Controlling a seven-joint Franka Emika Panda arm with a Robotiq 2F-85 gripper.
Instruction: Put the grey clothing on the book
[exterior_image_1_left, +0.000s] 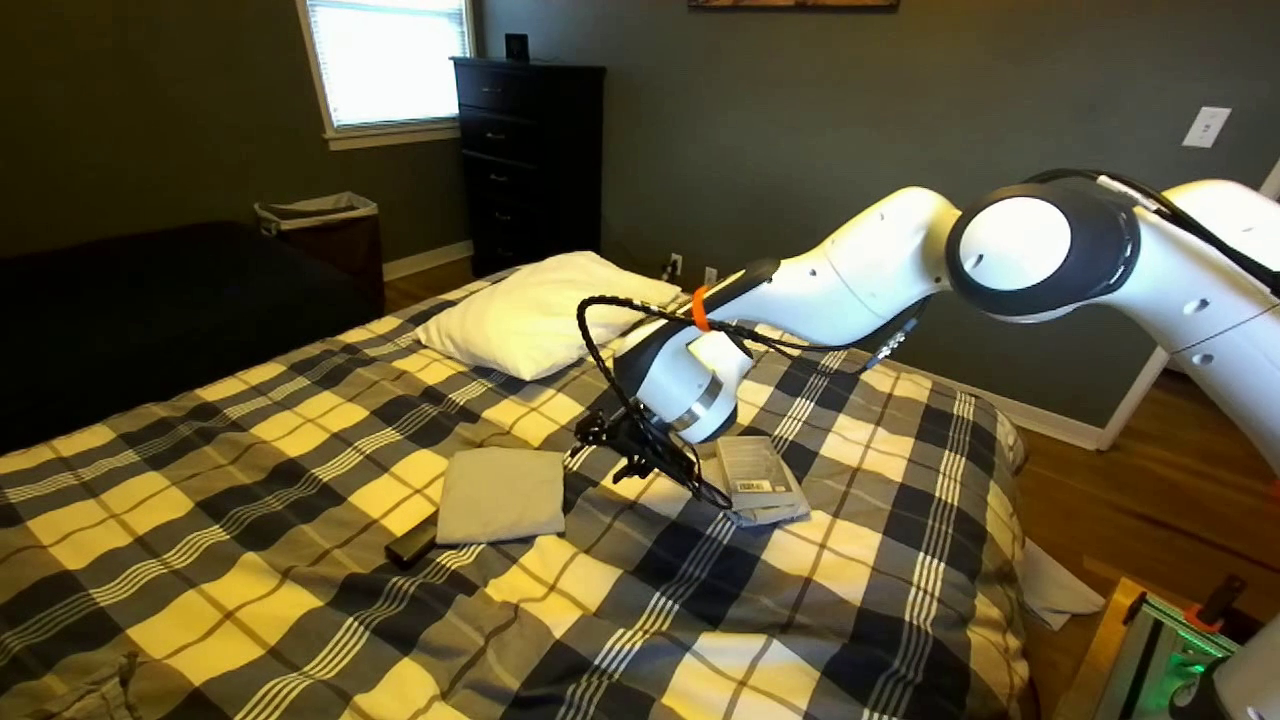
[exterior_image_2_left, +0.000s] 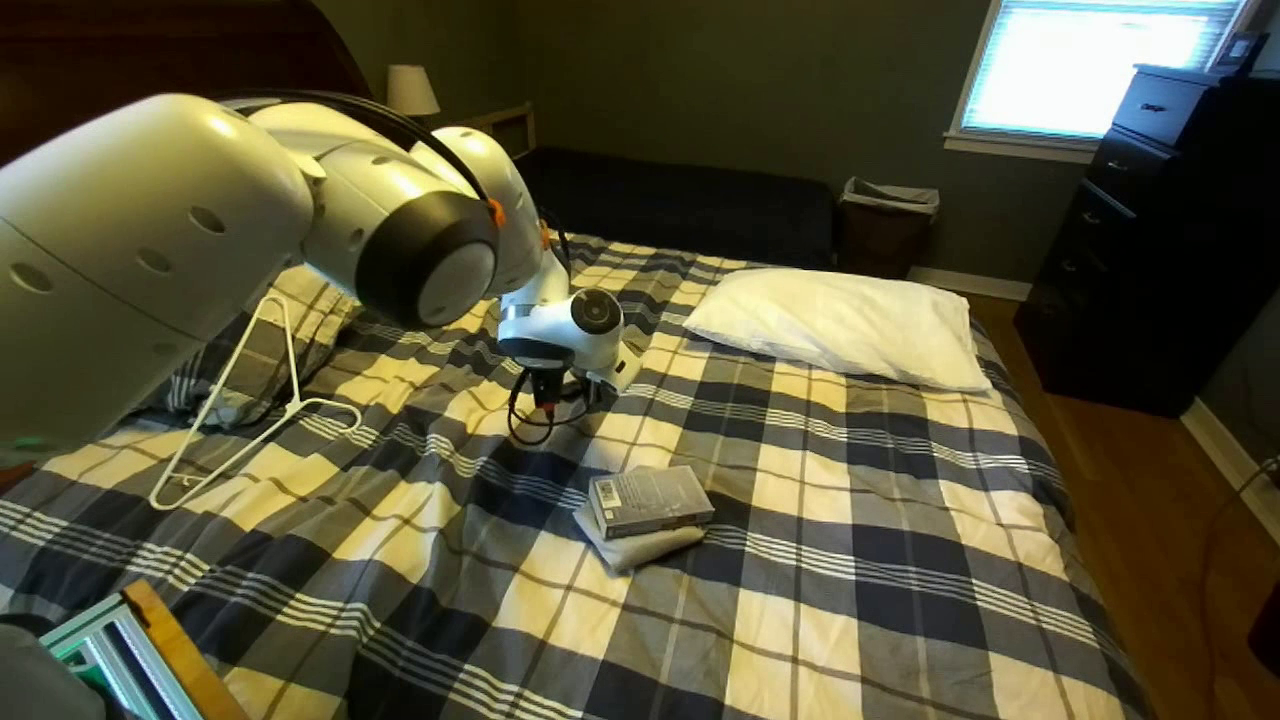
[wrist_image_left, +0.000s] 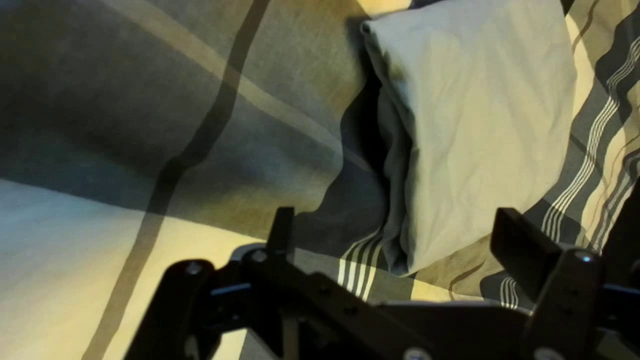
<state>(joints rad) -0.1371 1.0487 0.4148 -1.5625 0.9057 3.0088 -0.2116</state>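
Note:
The grey clothing (exterior_image_1_left: 500, 495) lies folded flat on the plaid bed in an exterior view. It also shows in the wrist view (wrist_image_left: 490, 130), with its folded dark edge facing left. The book (exterior_image_1_left: 755, 468) lies on another folded pale cloth (exterior_image_1_left: 775, 517); the book shows in both exterior views (exterior_image_2_left: 652, 500). My gripper (exterior_image_1_left: 608, 452) is above the bed between the grey clothing and the book, nearer the clothing. In the wrist view my gripper (wrist_image_left: 395, 220) has its fingers wide apart with nothing between them. The grey clothing is hidden behind the arm in an exterior view.
A dark remote-like object (exterior_image_1_left: 412, 543) lies against the clothing's near left corner. A white pillow (exterior_image_1_left: 550, 312) lies toward the bed's far edge. A white hanger (exterior_image_2_left: 290, 408) lies on the bed near the arm. The plaid cover (exterior_image_1_left: 330, 600) is wrinkled.

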